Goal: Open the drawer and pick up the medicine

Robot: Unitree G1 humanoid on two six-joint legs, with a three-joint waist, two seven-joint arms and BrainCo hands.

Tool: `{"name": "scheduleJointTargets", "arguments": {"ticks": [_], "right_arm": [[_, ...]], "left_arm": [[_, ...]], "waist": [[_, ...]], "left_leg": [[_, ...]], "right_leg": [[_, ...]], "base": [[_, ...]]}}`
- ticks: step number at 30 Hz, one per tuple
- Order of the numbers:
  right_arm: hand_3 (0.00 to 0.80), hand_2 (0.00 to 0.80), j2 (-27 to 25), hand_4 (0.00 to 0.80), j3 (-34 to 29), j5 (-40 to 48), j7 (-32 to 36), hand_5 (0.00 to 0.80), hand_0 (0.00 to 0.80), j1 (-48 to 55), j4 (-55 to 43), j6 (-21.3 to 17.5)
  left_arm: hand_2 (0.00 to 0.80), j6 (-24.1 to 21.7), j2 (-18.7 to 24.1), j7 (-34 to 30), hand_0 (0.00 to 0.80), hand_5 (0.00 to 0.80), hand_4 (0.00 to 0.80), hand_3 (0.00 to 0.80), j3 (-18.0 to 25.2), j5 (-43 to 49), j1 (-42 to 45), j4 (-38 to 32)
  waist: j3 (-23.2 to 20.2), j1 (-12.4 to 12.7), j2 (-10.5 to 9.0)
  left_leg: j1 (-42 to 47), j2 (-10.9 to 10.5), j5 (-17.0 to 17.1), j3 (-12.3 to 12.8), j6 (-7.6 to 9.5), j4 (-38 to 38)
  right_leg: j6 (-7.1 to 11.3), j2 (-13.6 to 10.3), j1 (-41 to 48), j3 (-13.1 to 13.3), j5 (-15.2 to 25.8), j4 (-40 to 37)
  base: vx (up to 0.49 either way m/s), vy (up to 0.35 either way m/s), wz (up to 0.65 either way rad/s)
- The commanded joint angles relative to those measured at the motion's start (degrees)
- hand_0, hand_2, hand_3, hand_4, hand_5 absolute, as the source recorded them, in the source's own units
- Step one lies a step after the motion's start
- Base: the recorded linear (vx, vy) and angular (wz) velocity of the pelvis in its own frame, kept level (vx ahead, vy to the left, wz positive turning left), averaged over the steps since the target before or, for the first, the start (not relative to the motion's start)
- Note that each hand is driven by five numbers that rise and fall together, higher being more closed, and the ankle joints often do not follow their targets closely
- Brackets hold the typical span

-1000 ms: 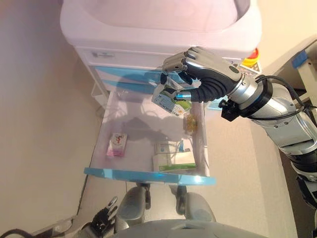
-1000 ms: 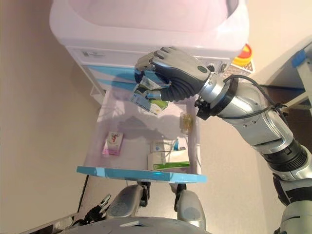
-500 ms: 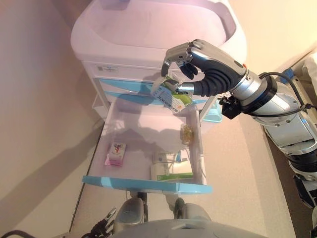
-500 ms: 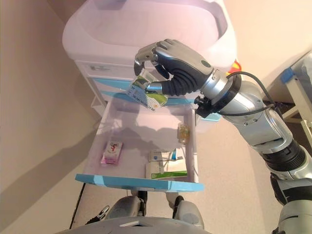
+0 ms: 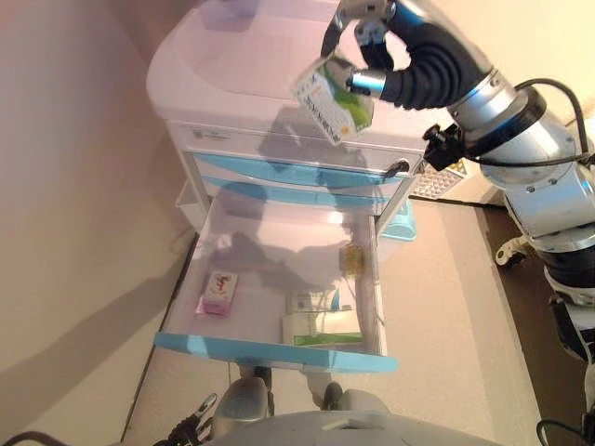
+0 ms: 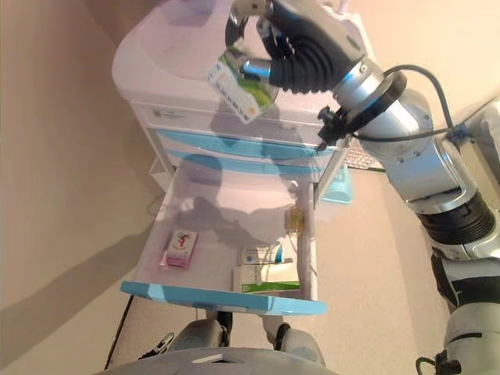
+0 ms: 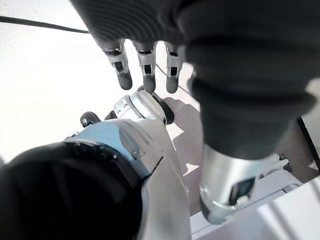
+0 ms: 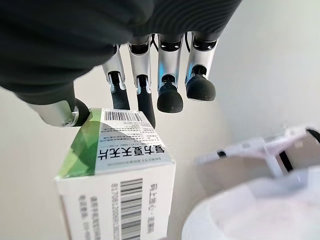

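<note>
Left eye view: white medical cart (image 5: 232, 74) with blue drawer fronts, its lowest drawer (image 5: 279, 279) pulled fully out toward you. Right hand (image 5: 409, 56) is up over the cart top, thumb and curled fingers pinching the green-and-white medicine box (image 5: 333, 98), which hangs tilted, well clear of the drawer. By my reading the pick is essentially made.

To do this step well, keep your pinch firm; the right wrist view shows only a thin hold near one end of the box, so it could swing or slip. Carry it level, clear of the cart rim.

Drawer contents: a green-and-white box (image 5: 321, 327) at the front right, a smaller pale box (image 5: 311, 300) just behind it, a pink box (image 5: 217, 293) at the left, a small amber item (image 5: 351, 257) against the right wall.

Left hand (image 7: 145, 65) hangs low, fingers relaxed, holding nothing.
</note>
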Motion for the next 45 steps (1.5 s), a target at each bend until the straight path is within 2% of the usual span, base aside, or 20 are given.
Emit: {"name": "scheduleJointTargets", "arguments": {"ticks": [1, 12, 17, 24, 32, 38, 42, 45], "right_arm": [[0.8, 0.8, -2.79, 0.8, 0.2, -4.91, -4.05, 0.8, 0.8, -6.5, 3.7, 0.12], [0.8, 0.8, -5.93, 0.8, 8.25, -7.54, -9.75, 0.8, 0.8, -16.65, 23.91, 5.51], [0.8, 0.8, -7.95, 0.8, 13.67, -6.75, -11.86, 0.8, 0.8, -22.34, 36.32, 6.24], [0.8, 0.8, -10.09, 0.8, 20.44, -9.21, -12.72, 0.8, 0.8, -26.83, 49.6, 5.11], [0.8, 0.8, -9.72, 0.8, 27.94, -15.32, -12.4, 0.8, 0.8, -27.6, 64.28, 3.51], [0.8, 0.8, -7.64, 0.8, 27.99, -13.85, -11.28, 0.8, 0.8, -25.93, 72.95, 2.47], [0.8, 0.8, -6.23, 0.8, 27.14, -16.41, -11.52, 0.8, 0.8, -24.65, 78.92, -0.27], [0.8, 0.8, -5.58, 0.8, 27.4, -18.92, -11.95, 0.8, 0.8, -24.41, 81.13, -0.21]], "left_arm": [[0.0, 0.44, 2.3, 0.96, 0.0, 0.0, 0.0, 0.0, 0.37, 2.09, 1.15, 2.0], [0.0, 1.07, 3.54, 2.12, 0.0, 0.0, 0.0, 0.0, 1.91, 2.9, 1.47, 1.74], [0.0, 1.78, 4.78, 2.48, 0.0, 0.0, 0.0, 0.0, 1.84, 2.75, 0.99, 1.79], [0.0, 1.58, 5.2, 3.09, 0.0, 0.0, 0.0, 0.0, 1.87, 1.79, 1.09, 1.59], [0.0, 1.72, 5.97, 2.17, 0.0, 0.0, 0.0, 0.0, 1.64, 1.26, 0.58, 1.17], [0.0, 2.31, 5.86, 2.84, 0.0, 0.0, 0.0, 0.0, 0.56, 0.17, -0.11, 1.04], [0.0, 3.77, 5.71, 2.19, 0.0, 0.0, 0.0, 0.0, -0.08, 0.37, -1.0, 0.73], [0.0, 4.37, 5.9, 2.25, 0.0, 0.0, 0.0, 0.0, -0.96, -0.94, -1.29, -0.12]], "waist": [[-2.1, 2.43, 0.94], [-2.3, 4.42, -0.1], [-2.05, 5.66, -0.5], [-1.31, 7.06, -0.48], [0.66, 9.12, 0.27], [2.02, 10.2, 1.24], [2.95, 10.7, 2.71], [3.5, 10.99, 3.2]], "left_leg": [[6.31, -1.65, -5.11, -3.65, 1.11, -7.49], [6.06, -2.31, -4.99, -5.17, 1.47, -7.25], [5.6, -2.69, -5.3, -5.98, 1.69, -6.45], [4.71, -3.44, -6.04, -7.55, 2.03, -4.8], [2.74, -4.35, -6.14, -9.3, 2.26, -3.73], [1.74, -4.78, -6.08, -10.44, 2.33, -3.23], [1.2, -5.12, -6.27, -10.5, 2.7, -2.6], [0.61, -5.17, -6.11, -10.33, 2.63, -2.19]], "right_leg": [[3.81, -0.36, -1.35, -1.02, 2.38, 5.09], [3.93, -1.15, -0.17, -2.63, 2.97, 3.83], [3.87, -1.6, 0.18, -3.38, 2.95, 3.84], [3.69, -2.3, 0.18, -4.1, 2.58, 4.0], [3.2, -3.26, -0.41, -5.27, 1.85, 3.87], [2.9, -3.62, -0.66, -5.47, 1.28, 3.24], [2.7, -4.47, -1.4, -6.01, 1.13, 3.76], [2.71, -4.67, -1.43, -6.14, 1.05, 3.59]], "base": [[0.037, 0.029, 0.1], [0.045, 0.03, 0.1], [0.06, 0.018, 0.09], [0.063, 0.013, 0.11], [0.016, -0.003, 0.12], [-0.019, 0.01, 0.08], [-0.037, 0.063, 0.04], [-0.047, 0.028, 0.05]]}}
